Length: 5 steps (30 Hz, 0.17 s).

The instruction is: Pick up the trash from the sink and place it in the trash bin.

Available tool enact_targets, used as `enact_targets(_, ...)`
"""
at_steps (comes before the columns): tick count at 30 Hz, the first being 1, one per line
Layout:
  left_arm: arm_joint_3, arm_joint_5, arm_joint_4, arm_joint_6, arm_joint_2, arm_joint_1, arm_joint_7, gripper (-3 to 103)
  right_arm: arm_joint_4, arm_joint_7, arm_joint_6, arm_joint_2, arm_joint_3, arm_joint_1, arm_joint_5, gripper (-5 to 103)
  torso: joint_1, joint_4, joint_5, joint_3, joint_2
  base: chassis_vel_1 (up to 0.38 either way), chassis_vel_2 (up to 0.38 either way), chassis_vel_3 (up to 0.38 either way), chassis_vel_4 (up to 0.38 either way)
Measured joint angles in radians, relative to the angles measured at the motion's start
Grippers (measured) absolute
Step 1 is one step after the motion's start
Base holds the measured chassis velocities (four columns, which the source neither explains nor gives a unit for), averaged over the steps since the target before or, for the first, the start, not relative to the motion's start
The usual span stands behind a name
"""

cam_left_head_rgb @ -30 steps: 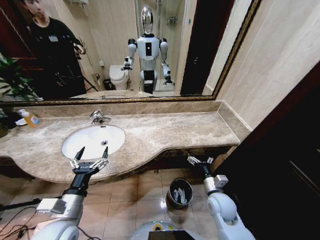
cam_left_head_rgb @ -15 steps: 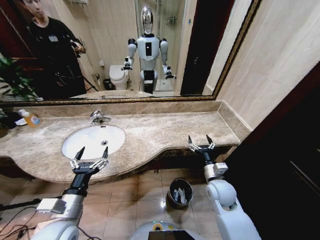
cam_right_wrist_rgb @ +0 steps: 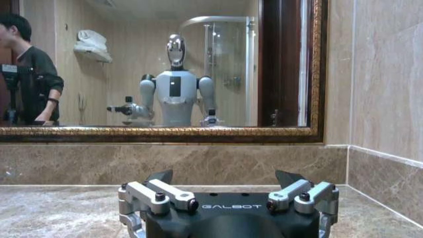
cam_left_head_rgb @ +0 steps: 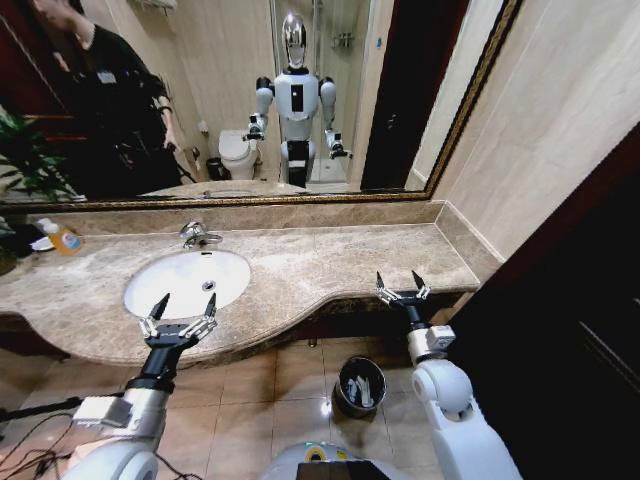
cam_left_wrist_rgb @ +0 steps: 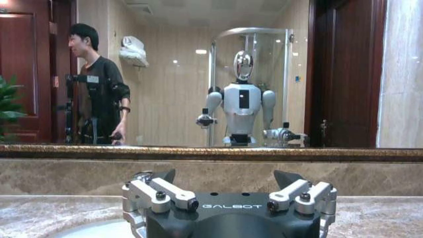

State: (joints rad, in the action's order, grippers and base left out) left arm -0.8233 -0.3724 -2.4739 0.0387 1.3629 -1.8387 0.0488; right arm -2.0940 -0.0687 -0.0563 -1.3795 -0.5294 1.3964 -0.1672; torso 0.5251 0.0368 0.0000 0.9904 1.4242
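The wide oval white ceramic sink (cam_left_head_rgb: pixel 188 282) is sitting left of centre in the beige-brown marble bench (cam_left_head_rgb: pixel 340 262), a chrome faucet (cam_left_head_rgb: pixel 197 235) behind it. The left gripper (cam_left_head_rgb: pixel 183 302) is hovering over the basin's near rim, fingers spread and holding nothing. At lower centre, the small round dark trash bin (cam_left_head_rgb: pixel 360 386) is standing on glossy floor tiles, slim white trash pieces (cam_left_head_rgb: pixel 362 390) lying inside, hard to tell apart. The right gripper (cam_left_head_rgb: pixel 400 281) is hanging at the bench's front edge, above the bin in the frame, fingers spread. An orange-liquid bottle (cam_left_head_rgb: pixel 63 237) is standing at far left.
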Motion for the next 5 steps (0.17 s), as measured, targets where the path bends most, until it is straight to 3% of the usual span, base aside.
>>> enact_targets(5, 0.000, 0.000, 0.000, 0.000, 0.000, 0.000, 0.000, 100, 0.001, 0.000, 0.000, 0.000, 0.000, 0.000, 0.000, 100, 0.000, 0.0000, 0.0000, 0.000, 0.000, 0.000, 0.000, 0.000, 0.000)
